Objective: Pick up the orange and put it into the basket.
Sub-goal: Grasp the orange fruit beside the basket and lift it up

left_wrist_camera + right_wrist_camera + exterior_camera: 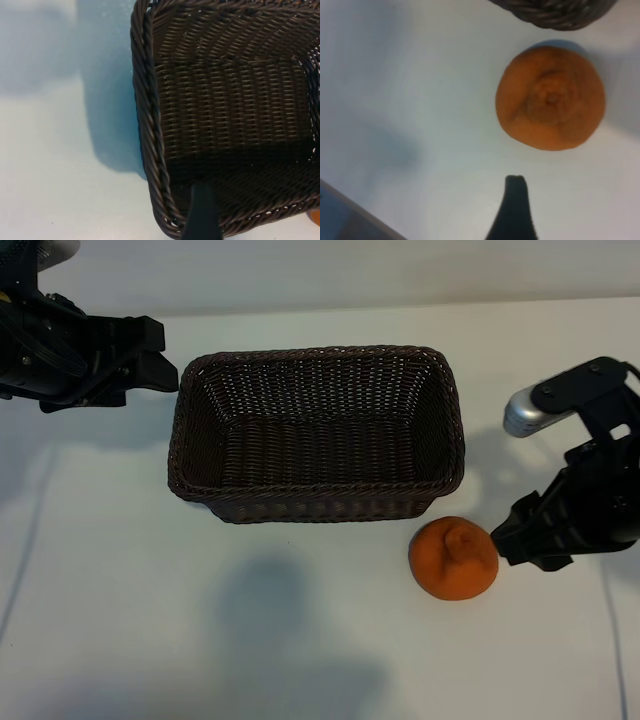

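The orange (pixel 453 557) rests on the white table just outside the basket's near right corner, nub facing up. The dark brown wicker basket (pixel 310 352) stands in the middle of the table with nothing in it. My right gripper (pixel 502 542) hovers just right of the orange, open and holding nothing. In the right wrist view the orange (pixel 551 97) lies a short way ahead of one dark finger (pixel 516 200), with the basket's corner (pixel 560 12) beyond it. My left gripper (pixel 168 355) hangs open by the basket's far left corner. Its wrist view shows the basket's rim (pixel 147 125) and one finger (pixel 202 210).
The white tabletop (pixel 200 620) stretches wide in front of the basket and to its left. Shadows of the arms fall on it. The right arm's silver wrist camera (pixel 525 412) sits above its gripper, right of the basket.
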`<state>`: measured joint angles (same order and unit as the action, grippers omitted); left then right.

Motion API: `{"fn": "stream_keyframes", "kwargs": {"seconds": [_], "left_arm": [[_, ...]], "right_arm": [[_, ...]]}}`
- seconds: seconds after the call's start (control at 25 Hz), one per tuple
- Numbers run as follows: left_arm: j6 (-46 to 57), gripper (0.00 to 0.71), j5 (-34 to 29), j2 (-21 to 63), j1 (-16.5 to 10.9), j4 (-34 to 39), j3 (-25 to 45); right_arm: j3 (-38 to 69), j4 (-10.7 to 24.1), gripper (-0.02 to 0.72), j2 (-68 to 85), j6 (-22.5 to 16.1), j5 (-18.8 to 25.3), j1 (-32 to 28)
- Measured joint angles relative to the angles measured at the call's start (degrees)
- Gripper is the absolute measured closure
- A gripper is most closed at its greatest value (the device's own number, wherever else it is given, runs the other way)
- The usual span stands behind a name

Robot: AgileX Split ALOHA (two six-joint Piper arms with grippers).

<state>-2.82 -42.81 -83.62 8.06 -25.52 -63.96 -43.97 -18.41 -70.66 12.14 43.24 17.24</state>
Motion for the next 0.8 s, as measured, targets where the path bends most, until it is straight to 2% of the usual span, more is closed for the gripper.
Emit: {"fn": "stream_keyframes", "kwargs": {"seconds": [0.2,0.64,0.8], "left_arm": [[0.0,0.118,0.05,0.0,0.0,0.0,0.0],[-1.31,0.118,0.12,0.0,0.0,0.0,0.0],[-1.51,0.118,0.23,0.0,0.0,0.0,0.0]], "right_arm": [[0.0,-3.84,0.131,-4.58,3.47,-1.58,0.0],[0.0,-9.43,0.132,-16.88,9.11,-7.78,0.0],[0.0,-12.86,0.132,-20.22,12.72,-9.81,0.0]]}}
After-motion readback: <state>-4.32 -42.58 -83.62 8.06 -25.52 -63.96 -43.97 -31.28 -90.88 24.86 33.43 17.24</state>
